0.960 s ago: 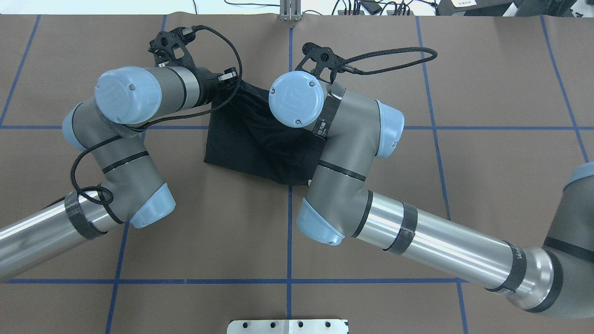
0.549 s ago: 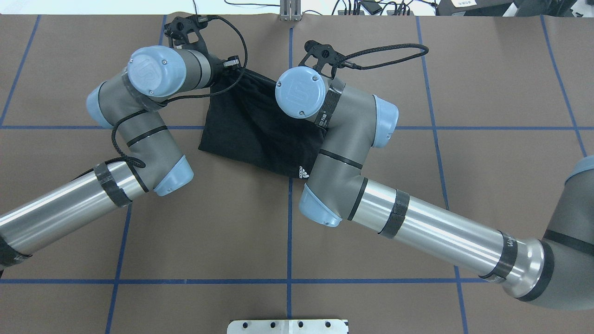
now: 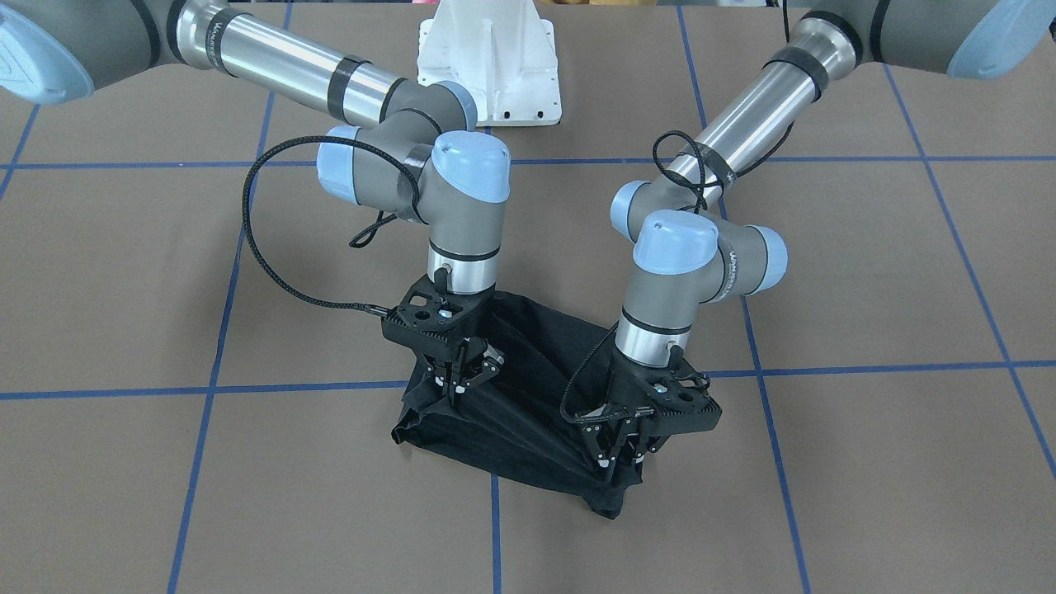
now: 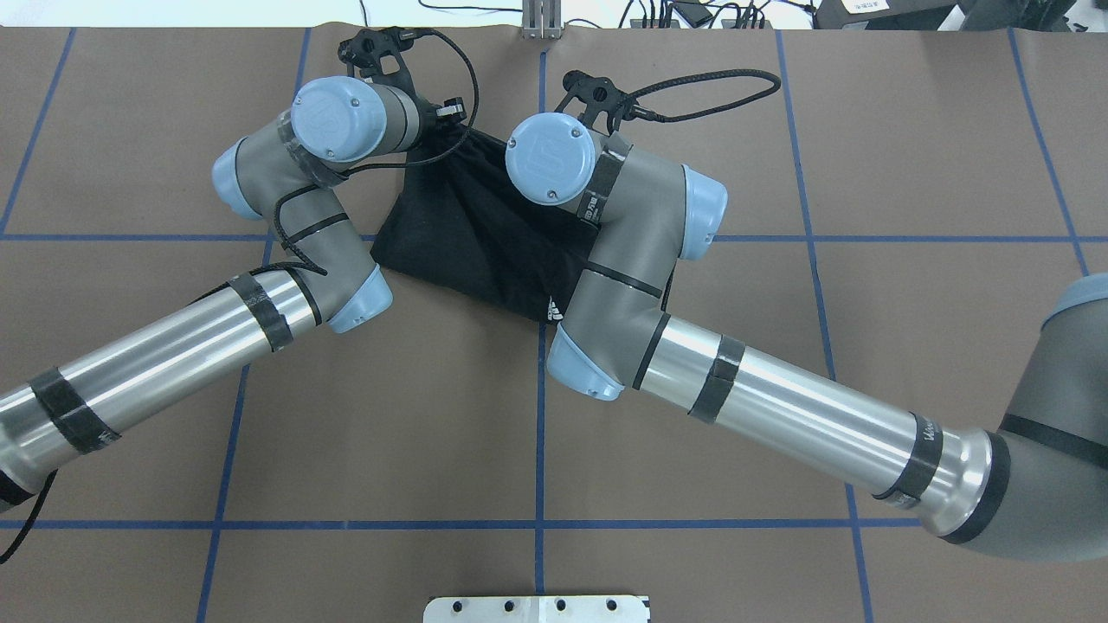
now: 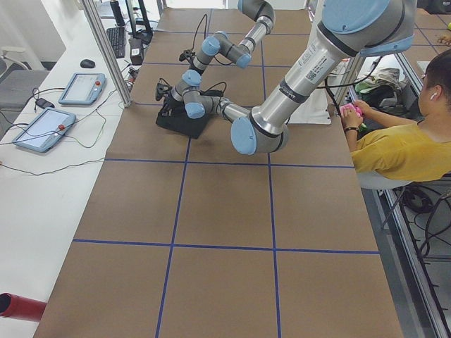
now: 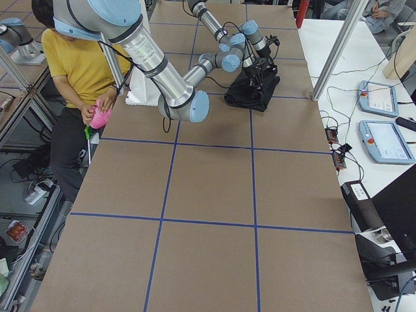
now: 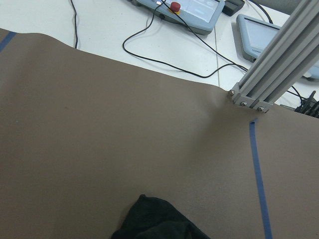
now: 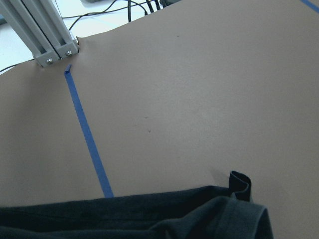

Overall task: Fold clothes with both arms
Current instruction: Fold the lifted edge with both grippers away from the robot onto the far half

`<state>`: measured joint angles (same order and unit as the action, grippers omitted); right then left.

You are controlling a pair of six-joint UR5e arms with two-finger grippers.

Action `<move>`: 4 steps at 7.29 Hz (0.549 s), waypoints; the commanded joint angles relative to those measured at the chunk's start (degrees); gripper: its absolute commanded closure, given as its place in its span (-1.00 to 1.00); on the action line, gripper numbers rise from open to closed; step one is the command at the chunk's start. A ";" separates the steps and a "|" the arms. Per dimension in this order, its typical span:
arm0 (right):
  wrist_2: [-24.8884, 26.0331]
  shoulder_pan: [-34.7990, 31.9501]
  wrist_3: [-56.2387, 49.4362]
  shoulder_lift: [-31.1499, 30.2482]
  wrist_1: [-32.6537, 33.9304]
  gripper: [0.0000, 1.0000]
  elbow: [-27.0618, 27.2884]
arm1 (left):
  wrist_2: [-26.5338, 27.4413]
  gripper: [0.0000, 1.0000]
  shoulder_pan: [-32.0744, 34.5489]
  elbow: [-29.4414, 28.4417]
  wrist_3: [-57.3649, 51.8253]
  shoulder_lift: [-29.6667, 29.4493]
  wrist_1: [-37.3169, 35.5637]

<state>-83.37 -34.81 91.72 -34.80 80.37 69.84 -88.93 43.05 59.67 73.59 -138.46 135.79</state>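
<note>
The clothes are one black T-shirt [image 3: 516,412], gathered between my raised grippers near the table's far edge [image 4: 467,242]. A small white logo [image 4: 558,310] shows at its near hem. My left gripper [image 3: 612,462] points down and is starting to open on one raised end of the fabric. My right gripper [image 3: 456,388] is shut on the other raised end. Cloth stretches in taut folds between them. In the overhead view both wrists hide the fingers. The left wrist view catches only a dark fold of the shirt [image 7: 154,224], and the right wrist view its hem [image 8: 149,216].
Blue tape lines grid the brown table cover. The white mounting base [image 3: 488,58] stands behind the arms. An aluminium post [image 4: 541,22] rises at the far edge, close to the shirt. A seated person in yellow [image 5: 402,151] and control pendants [image 6: 383,140] are off the table.
Both grippers carried the held edge farther from the base, the left arm also swinging inward. The shirt's near hem slid after them and the white logo came into view.
</note>
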 commanded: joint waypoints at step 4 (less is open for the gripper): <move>-10.96 -0.82 -9.54 2.99 3.63 -1.00 2.48 | -15.22 -1.00 5.55 17.00 -20.91 15.01 2.18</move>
<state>-96.33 -38.59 82.53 -31.75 82.03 70.10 -103.14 48.33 69.67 57.27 -130.53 136.71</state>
